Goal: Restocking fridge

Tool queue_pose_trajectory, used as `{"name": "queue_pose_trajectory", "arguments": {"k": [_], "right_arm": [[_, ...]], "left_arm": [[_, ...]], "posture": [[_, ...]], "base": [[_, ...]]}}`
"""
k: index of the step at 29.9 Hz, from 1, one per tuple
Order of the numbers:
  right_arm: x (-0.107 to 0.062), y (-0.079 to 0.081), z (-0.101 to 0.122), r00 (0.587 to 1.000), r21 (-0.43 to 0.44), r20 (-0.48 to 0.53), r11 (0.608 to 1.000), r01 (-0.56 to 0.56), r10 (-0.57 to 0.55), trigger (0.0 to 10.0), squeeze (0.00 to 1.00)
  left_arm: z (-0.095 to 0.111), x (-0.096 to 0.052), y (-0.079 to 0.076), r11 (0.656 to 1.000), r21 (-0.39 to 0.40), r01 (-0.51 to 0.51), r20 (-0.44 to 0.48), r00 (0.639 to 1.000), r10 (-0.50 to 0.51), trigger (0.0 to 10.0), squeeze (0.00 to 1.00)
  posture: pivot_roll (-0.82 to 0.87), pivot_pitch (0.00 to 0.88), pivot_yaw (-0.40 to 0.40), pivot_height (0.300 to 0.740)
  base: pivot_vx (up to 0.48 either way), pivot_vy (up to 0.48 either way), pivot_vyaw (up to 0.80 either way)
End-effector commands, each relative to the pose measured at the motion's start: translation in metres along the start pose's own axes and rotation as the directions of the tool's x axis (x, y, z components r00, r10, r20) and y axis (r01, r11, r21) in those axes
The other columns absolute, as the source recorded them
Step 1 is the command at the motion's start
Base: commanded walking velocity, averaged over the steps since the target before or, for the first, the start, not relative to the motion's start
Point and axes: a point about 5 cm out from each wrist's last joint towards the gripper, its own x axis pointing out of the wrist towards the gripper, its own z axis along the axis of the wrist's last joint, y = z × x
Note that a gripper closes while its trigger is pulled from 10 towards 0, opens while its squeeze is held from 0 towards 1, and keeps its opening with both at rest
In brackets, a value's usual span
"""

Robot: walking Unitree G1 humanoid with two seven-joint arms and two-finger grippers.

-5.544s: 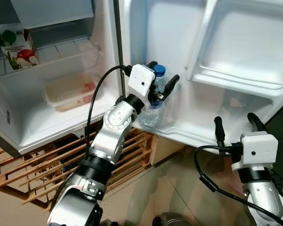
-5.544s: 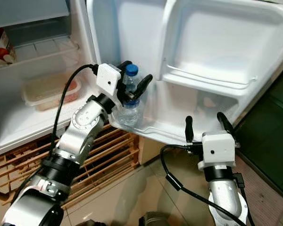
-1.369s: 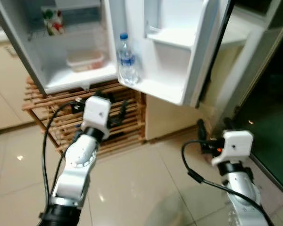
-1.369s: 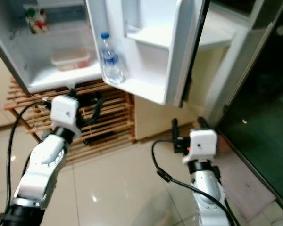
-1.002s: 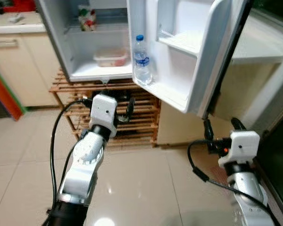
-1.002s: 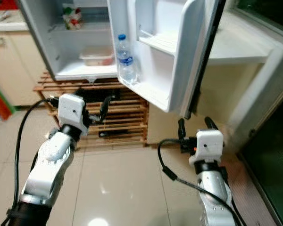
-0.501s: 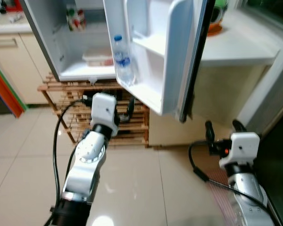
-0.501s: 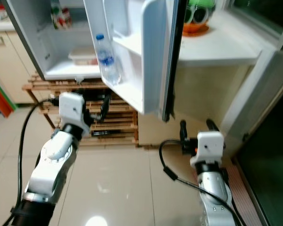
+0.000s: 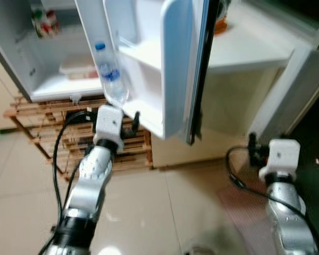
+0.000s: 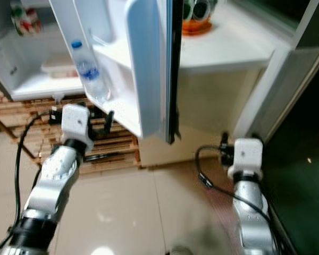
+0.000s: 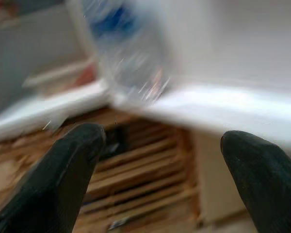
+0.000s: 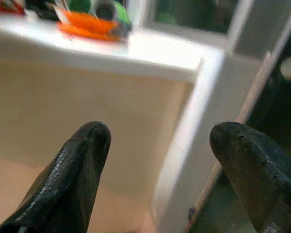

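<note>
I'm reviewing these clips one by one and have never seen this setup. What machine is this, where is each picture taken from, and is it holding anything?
This is a walking humanoid robot with two silver arms, each ending in an end effector of two black fingers. The two wide pictures come from a stereo camera on its head, looking down and forward. The two close pictures come from cameras on its wrists, looking along the fingers.

In front stands a small fridge on a wooden rack, its door open. A water bottle stands in the door's lower shelf. Inside are a carton and a shallow food box.

The left end effector is raised just below the door shelf, open and empty. The right end effector is low by a white counter, also open and empty. So nothing is held.
</note>
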Motion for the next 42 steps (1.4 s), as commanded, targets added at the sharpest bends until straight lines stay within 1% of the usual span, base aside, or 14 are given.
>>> {"name": "queue_pose_trajectory", "arguments": {"k": [1,6,9,13,20,24,33,34,35,36,37,38,41,42], "right_arm": [[0.017,0.001,0.001,1.0,-0.011,0.008,1.0,0.007,-0.007,10.0,0.0],[0.047,0.001,0.005,1.0,-0.041,0.009,0.999,0.013,-0.012,10.0,0.0],[0.07,-0.001,0.016,0.999,-0.059,0.028,0.998,0.025,-0.023,10.0,0.0],[0.091,-0.004,0.029,0.999,-0.097,0.032,0.995,0.027,-0.024,10.0,0.0],[0.111,-0.007,0.045,0.999,-0.116,0.014,0.992,0.054,-0.053,10.0,0.0],[0.119,0.005,0.057,0.999,-0.032,0.015,0.999,0.039,-0.038,10.0,0.0],[0.122,0.053,0.088,0.991,0.209,0.096,0.972,-0.109,0.091,10.0,0.0],[0.12,0.067,0.097,0.983,0.245,0.132,0.957,-0.155,0.125,10.0,0.0],[0.113,0.096,0.115,0.955,0.316,0.214,0.911,-0.265,0.203,10.0,0.0],[0.113,0.096,0.115,0.955,0.316,0.214,0.911,-0.265,0.203,10.0,0.0],[0.1,0.125,0.131,0.908,0.355,0.293,0.848,-0.394,0.299,10.0,0.0],[0.1,0.125,0.131,0.908,0.355,0.293,0.848,-0.394,0.299,10.0,0.0],[0.066,0.168,0.153,0.797,0.397,0.397,0.697,-0.596,0.455,10.0,0.0],[0.066,0.168,0.153,0.797,0.397,0.397,0.697,-0.596,0.455,10.0,0.0]], "left_arm": [[-0.016,-0.001,0.008,0.999,0.041,-0.017,-0.049,0.999,0.019,10.0,0.0],[-0.053,-0.01,0.01,0.997,0.076,0.027,-0.189,0.982,-0.012,10.0,0.0],[-0.093,-0.025,0.013,0.982,0.147,0.117,-0.383,0.922,-0.052,10.0,0.0],[-0.123,-0.045,0.028,0.972,0.187,0.14,-0.517,0.856,-0.024,10.0,0.0],[-0.153,-0.082,0.074,0.98,0.199,-0.024,-0.64,0.754,0.149,10.0,0.0],[-0.157,-0.086,0.081,0.977,0.211,-0.019,-0.652,0.742,0.155,10.0,0.0],[-0.146,-0.07,0.071,0.98,0.196,0.018,-0.607,0.788,0.107,10.0,0.0],[-0.145,-0.067,0.07,0.978,0.209,0.027,-0.607,0.787,0.107,10.0,0.0],[-0.143,-0.061,0.067,0.977,0.21,0.03,-0.613,0.783,0.108,10.0,0.0],[-0.143,-0.061,0.067,0.977,0.21,0.03,-0.613,0.783,0.108,10.0,0.0],[-0.142,-0.058,0.063,0.985,0.173,0.02,-0.621,0.778,0.093,10.0,0.0],[-0.142,-0.058,0.063,0.985,0.173,0.02,-0.621,0.778,0.093,10.0,0.0],[-0.144,-0.055,0.053,0.99,0.135,0.039,-0.649,0.758,0.058,10.0,0.0],[-0.144,-0.055,0.053,0.99,0.135,0.039,-0.649,0.758,0.058,10.0,0.0]], "posture": [[-0.13,0.0,0.039,0.732],[-0.08,0.007,0.036,0.732],[-0.04,0.046,0.046,0.732],[-0.02,0.076,0.048,0.732],[0.03,0.15,0.055,0.732],[0.04,0.164,0.055,0.732],[0.04,0.155,0.052,0.732],[0.03,0.142,0.048,0.732],[0.02,0.126,0.049,0.732],[0.02,0.126,0.049,0.732],[0.01,0.116,0.047,0.732],[0.01,0.116,0.047,0.732],[0.0,0.094,0.042,0.732],[0.0,0.094,0.042,0.732]], "base": [[0.0,0.0,0.0],[0.0,0.0,0.0],[0.0,0.0,0.0],[0.0,0.0,0.0],[0.0,0.0,0.0],[0.0,0.0,0.0],[0.0,0.0,0.0],[0.0,0.0,0.0],[0.0,0.0,0.0],[0.0,0.0,0.0],[0.0,0.0,0.0],[0.0,0.0,0.0],[0.0,0.0,0.0],[0.0,0.0,0.0]]}}
